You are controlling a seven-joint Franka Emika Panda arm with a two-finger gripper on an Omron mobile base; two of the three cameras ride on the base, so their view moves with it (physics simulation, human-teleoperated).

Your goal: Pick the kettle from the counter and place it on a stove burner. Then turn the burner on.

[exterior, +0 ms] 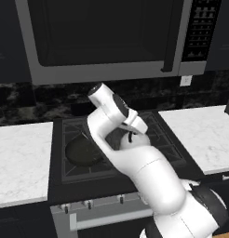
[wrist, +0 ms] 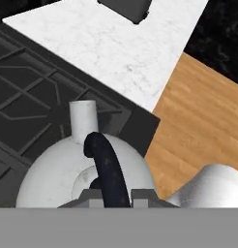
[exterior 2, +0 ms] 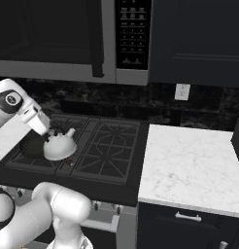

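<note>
The claw was clamped shut on the kettle by its black handle, over the middle of the cooktop. Releasing it and lighting the burner seemingly remained.

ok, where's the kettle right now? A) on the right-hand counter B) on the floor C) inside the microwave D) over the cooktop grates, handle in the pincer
D: the kettle is over the dark cooktop, and in the hand view the pincer is shut on its black arched handle. Whether it rests on the grate or hangs just above it, I cannot tell.
</note>
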